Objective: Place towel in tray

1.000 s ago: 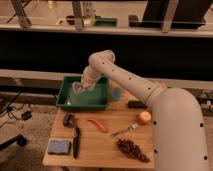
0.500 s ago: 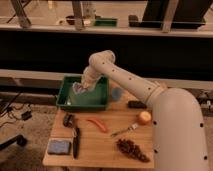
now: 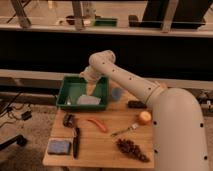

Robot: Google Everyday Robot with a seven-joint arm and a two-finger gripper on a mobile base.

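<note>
Jaw state cannot be told: the two-finger gripper (image 3: 91,88) hangs at the end of the white robot arm (image 3: 131,82), over the middle of the large green rectangular plastic tray (image 3: 67,90), left of frame centre. Thin grey-blue cloth towel (image 3: 88,100) lies flat on the tray floor, just below the gripper. Tray sits at the upper left corner of the wooden table (image 3: 100,148). Small blue sponge block (image 3: 59,146) rests near the table's lower left corner, well apart from the tray.
</note>
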